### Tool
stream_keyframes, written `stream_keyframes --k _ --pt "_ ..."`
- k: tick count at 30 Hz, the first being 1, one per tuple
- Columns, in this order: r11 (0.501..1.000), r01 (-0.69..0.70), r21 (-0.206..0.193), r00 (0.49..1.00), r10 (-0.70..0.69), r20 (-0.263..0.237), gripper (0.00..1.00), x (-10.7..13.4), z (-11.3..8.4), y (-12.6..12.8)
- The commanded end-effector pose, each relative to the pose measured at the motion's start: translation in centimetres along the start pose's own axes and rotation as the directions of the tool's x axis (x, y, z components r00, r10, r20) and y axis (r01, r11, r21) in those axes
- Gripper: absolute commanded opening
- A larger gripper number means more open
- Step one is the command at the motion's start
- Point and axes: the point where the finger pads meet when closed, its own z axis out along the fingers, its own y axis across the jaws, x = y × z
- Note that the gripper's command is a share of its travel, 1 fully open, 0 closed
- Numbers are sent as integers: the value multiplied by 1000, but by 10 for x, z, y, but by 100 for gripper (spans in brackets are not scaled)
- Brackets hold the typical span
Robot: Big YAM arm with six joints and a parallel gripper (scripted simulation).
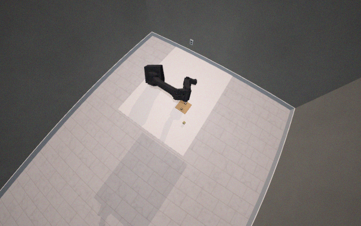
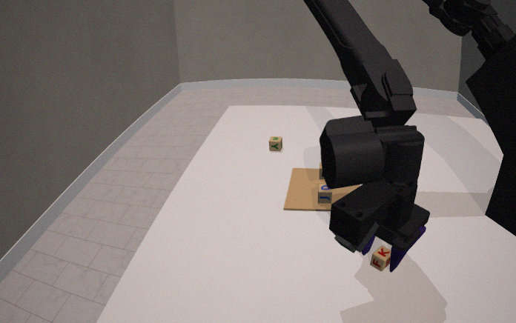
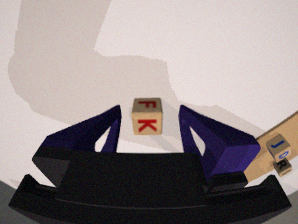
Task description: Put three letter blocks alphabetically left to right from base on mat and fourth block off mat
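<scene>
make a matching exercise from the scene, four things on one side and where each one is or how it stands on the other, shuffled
Things
1. end effector
2. block with a red K
3. block with a blue J
4. block with a green Y

Places and states
A. off the mat, away from the fingers
B. open, pointing down toward a block
C. on the mat
D. off the mat, in the gap between the purple fingers

Pairs
1-B
2-D
3-C
4-A
</scene>
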Motion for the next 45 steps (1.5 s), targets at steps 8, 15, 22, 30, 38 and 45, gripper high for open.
stream_keyframes --k 8,15,22,30,38,45 --pt "999 37 -7 999 -37 -5 59 2 7 6" --pt "999 39 -9 999 -39 -7 59 3 7 6" --pt "999 38 -9 999 -38 -7 40 3 7 6" --pt "999 38 -9 999 -38 -7 40 4 7 6" --pt "999 38 -9 999 -38 -7 20 4 7 6" --pt "999 38 -9 999 -38 -7 20 4 7 6"
